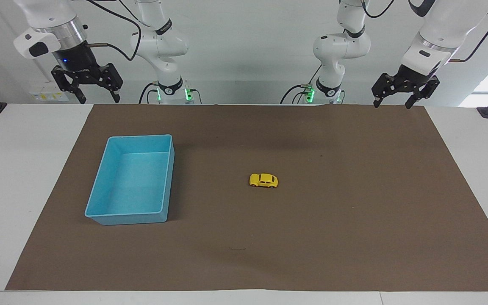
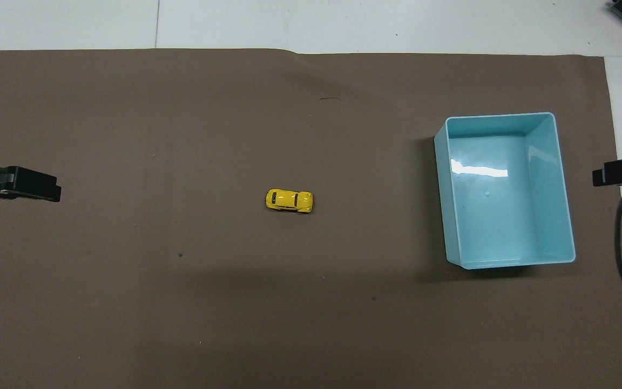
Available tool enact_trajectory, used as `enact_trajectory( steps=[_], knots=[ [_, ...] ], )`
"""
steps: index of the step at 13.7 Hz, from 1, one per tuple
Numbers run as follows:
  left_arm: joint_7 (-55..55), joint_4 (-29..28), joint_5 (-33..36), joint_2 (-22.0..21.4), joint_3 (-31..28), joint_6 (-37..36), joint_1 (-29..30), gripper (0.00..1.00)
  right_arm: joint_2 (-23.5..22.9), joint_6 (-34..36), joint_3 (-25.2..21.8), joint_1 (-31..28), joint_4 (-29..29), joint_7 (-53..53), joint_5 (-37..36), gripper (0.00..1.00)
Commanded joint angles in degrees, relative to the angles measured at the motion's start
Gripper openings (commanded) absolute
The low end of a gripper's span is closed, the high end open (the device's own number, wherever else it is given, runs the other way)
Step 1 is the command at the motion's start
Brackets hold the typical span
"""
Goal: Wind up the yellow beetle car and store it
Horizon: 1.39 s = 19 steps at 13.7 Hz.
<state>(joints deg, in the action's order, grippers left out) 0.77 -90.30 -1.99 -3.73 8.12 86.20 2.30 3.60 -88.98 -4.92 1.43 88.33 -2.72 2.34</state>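
Note:
The yellow beetle car [image 1: 263, 180] [image 2: 289, 201] stands on its wheels near the middle of the brown mat, side-on to the robots. My left gripper [image 1: 391, 103] hangs open high over the middle of the mat's side at the left arm's end, far from the car; only its tip [image 2: 54, 193] shows in the overhead view. My right gripper [image 1: 98, 100] hangs open high over the mat's side at the right arm's end, with only its tip [image 2: 598, 177] in the overhead view. Both hold nothing and both arms wait.
A light blue bin [image 1: 100, 186] [image 2: 454, 216] lies on the brown mat [image 1: 354, 237] toward the right arm's end, beside the car, with nothing in it. The white table [image 1: 11, 169] borders the mat.

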Motion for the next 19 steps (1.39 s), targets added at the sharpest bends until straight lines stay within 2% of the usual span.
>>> enact_trajectory(
  steps=[1,13,19],
  knots=[
    [-0.67,0.56,-0.82,-0.23,0.05,-1.29,0.42,1.00,0.27,0.30,0.00,0.15,0.00,0.96,-0.23,1.00],
    [3.18,-2.77,-0.82,-0.32,-0.21,-0.42,1.13,1.00,0.27,0.30,0.08,0.15,0.00,0.96,-0.23,1.00],
    [23.27,-7.61,-0.73,0.03,0.05,4.94,-0.71,1.00,0.27,0.21,0.00,0.15,0.00,0.96,-0.23,1.00]
  ],
)
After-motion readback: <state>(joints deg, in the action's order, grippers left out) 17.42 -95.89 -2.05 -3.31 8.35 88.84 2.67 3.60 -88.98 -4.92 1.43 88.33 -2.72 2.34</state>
